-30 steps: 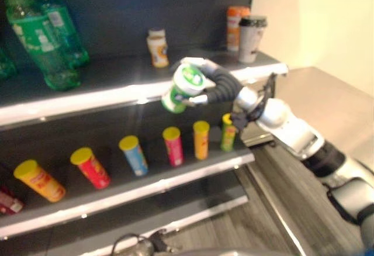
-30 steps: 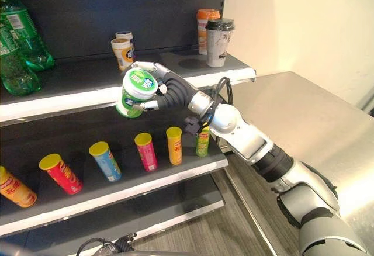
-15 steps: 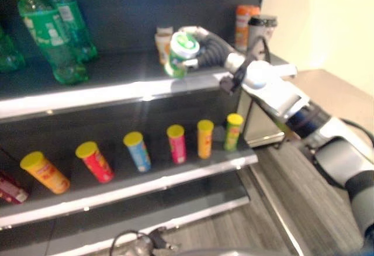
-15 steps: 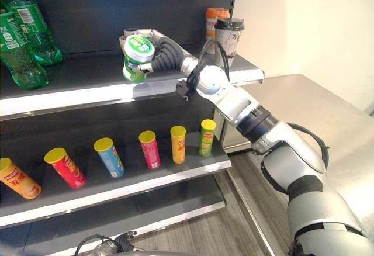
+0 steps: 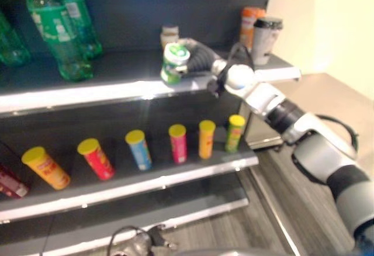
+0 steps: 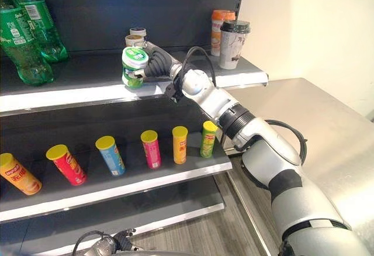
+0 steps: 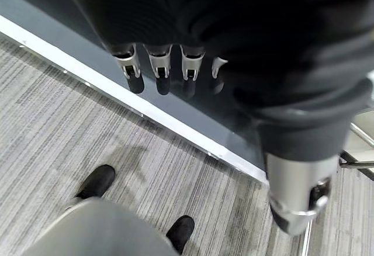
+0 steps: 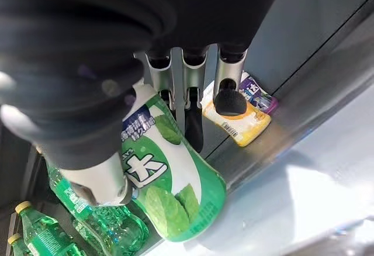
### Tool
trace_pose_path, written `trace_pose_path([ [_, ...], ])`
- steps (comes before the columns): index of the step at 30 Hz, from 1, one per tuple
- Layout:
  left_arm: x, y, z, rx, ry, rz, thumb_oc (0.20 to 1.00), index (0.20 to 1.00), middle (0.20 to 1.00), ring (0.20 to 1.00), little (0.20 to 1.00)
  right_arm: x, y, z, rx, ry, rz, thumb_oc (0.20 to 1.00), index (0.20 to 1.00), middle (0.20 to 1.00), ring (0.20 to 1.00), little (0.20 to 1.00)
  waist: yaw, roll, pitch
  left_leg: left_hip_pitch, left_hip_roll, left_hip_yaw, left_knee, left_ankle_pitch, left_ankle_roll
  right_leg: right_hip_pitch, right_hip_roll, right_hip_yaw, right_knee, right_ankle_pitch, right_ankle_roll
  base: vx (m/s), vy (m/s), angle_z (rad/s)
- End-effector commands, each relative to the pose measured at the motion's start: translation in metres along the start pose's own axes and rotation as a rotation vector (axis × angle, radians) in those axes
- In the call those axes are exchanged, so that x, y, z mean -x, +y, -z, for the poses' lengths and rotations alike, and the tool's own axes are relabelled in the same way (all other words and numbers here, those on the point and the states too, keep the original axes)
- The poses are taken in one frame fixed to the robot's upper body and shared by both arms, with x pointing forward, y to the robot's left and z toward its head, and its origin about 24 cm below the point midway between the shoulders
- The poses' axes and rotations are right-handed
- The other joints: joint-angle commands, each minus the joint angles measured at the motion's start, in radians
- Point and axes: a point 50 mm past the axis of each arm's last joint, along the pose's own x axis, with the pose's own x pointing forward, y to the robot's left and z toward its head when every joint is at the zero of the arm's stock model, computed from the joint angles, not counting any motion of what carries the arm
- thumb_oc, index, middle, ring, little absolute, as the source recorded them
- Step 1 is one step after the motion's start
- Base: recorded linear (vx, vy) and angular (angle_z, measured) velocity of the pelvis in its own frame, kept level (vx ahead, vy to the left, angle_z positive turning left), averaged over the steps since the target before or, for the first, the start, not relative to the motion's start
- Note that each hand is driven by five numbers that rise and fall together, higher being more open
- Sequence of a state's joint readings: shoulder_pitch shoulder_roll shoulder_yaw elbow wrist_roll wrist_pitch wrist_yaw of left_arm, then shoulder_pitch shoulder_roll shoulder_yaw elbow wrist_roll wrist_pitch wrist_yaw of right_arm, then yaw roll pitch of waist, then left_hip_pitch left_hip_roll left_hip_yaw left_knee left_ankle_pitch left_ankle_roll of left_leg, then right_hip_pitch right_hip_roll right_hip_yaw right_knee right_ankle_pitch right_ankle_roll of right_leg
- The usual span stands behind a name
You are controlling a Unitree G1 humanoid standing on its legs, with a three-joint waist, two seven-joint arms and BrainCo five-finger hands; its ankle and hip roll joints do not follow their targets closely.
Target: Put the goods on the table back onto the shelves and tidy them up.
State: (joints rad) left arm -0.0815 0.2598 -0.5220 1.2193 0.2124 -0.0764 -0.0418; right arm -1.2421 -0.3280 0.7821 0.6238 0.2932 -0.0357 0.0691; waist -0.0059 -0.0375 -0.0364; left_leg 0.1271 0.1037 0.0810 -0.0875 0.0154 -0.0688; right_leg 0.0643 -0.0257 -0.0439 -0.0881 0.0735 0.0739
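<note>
gripping round green tub (image 6: 134, 66), right hand (image 6: 156, 66), smooth grey shelf (image 6: 82, 86)

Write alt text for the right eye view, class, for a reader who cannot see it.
The robot's right hand holds a green-and-white tub at the upper shelf's front edge. Colourful tubes stand on the shelf below.

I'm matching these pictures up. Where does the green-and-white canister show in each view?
Left eye view: green-and-white canister at the upper shelf's front edge, in the right hand.
Right eye view: canister, same spot.
Right wrist view: canister between thumb and fingers.
Left wrist view: floor and shelf base instead.
Shared landmark: the small yellow-labelled jar behind it, also.
</note>
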Motion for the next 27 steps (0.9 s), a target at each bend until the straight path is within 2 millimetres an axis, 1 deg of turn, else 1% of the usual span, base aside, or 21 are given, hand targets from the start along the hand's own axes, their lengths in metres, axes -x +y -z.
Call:
trace_pose_path([
  [1,0.0,0.039,-0.005,-0.034,0.015,-0.076,1.0,1.0,1.0,1.0,1.0,-0.015,-0.024,-0.024,0.099,-0.022,0.057,0.2,0.2,0.2,0.2,0.2,0.03,-0.07,-0.002,0.037,-0.112,-0.006,0.0,-0.091,0.051,0.035,0.026,0.048,0.004,-0.029,-0.003,0.0,0.0,0.0],
  [5,0.0,0.041,-0.005,-0.039,0.014,-0.083,1.0,1.0,1.0,1.0,1.0,-0.017,-0.023,-0.017,0.104,0.01,0.069,0.2,0.2,0.2,0.2,0.2,0.035,-0.074,-0.003,0.037,-0.112,-0.009,0.0,-0.092,0.05,0.037,0.026,0.043,0.003,-0.029,-0.002,0.0,0.001,0.01],
  [10,0.0,0.044,-0.005,-0.034,0.014,-0.091,1.0,1.0,1.0,1.0,1.0,-0.019,-0.029,-0.014,0.149,0.053,0.091,0.2,0.2,0.2,0.2,0.2,0.042,-0.081,-0.003,0.034,-0.111,-0.016,0.0,-0.091,0.049,0.036,0.026,0.039,0.002,-0.028,-0.003,0.0,-0.001,0.04],
  [19,0.0,0.048,-0.008,-0.053,0.007,-0.097,1.0,1.0,1.0,1.0,1.0,-0.022,-0.028,-0.009,0.195,0.096,0.093,0.2,0.2,0.2,0.2,0.2,0.052,-0.086,-0.003,0.038,-0.108,-0.03,0.0,-0.091,0.051,0.039,0.023,0.027,0.001,-0.028,-0.003,0.0,-0.001,0.02],
  [27,0.001,0.053,-0.008,-0.048,0.009,-0.108,1.0,1.0,1.0,1.0,1.0,-0.02,-0.036,0.001,0.229,0.161,0.11,0.2,0.2,0.2,0.2,0.2,0.062,-0.095,-0.003,0.031,-0.108,-0.042,0.0,-0.09,0.048,0.038,0.022,0.015,0.001,-0.028,-0.004,0.01,-0.001,0.03],
])
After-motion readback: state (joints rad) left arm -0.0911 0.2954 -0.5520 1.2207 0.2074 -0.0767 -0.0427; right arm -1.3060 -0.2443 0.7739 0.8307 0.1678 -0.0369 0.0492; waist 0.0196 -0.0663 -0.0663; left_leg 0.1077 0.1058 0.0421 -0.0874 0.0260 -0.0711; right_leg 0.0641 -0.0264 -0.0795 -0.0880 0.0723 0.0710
